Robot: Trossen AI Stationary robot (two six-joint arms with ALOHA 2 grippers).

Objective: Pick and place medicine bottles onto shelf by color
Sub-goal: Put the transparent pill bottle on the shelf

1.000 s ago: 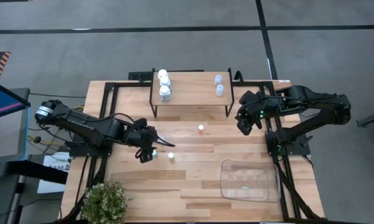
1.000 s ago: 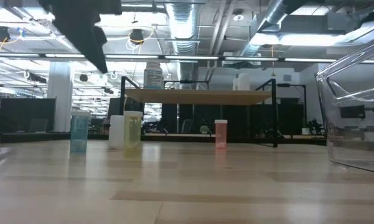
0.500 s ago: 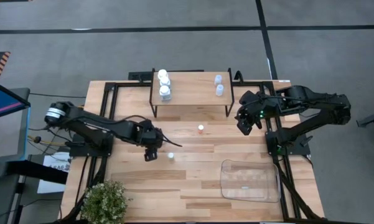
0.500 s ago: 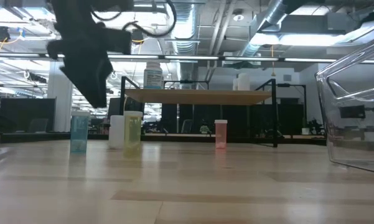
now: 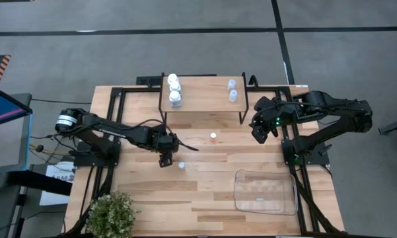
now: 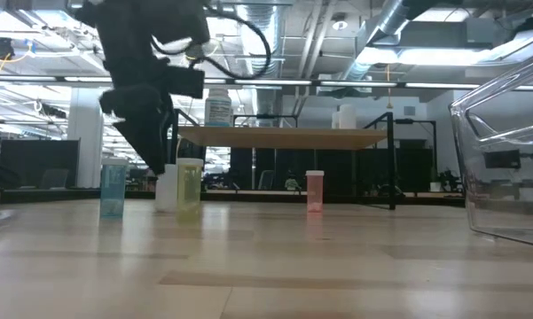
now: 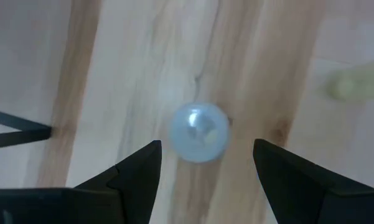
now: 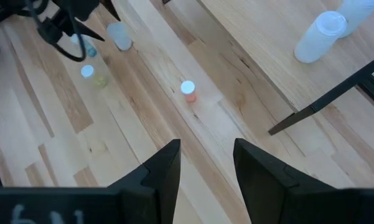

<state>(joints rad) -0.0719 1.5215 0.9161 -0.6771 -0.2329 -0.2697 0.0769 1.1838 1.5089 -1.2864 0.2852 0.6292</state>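
My left gripper (image 5: 165, 158) (image 7: 206, 148) hangs open just above a white bottle (image 7: 199, 132) (image 6: 166, 188) that stands on the table, one finger on either side of the cap, not touching it. A bluish bottle (image 6: 113, 188), a yellow one (image 5: 181, 165) (image 6: 189, 188) and a red-orange one (image 5: 213, 137) (image 8: 188, 89) stand on the table nearby. The shelf (image 5: 201, 92) at the far edge carries three white bottles (image 5: 175, 88) on its left and two clear ones (image 5: 232, 90) on its right. My right gripper (image 5: 257, 135) (image 8: 205, 158) waits open, high at the right.
A clear plastic tray (image 5: 264, 192) lies at the near right. A potted plant (image 5: 112, 215) stands at the near left corner. Black frame rails run along both sides of the table. Bare wood lies between the loose bottles and the shelf's legs.
My left gripper has gone down and toward the table's right edge, from above the bluish bottle to just over the white bottle. The bottles have kept their places.
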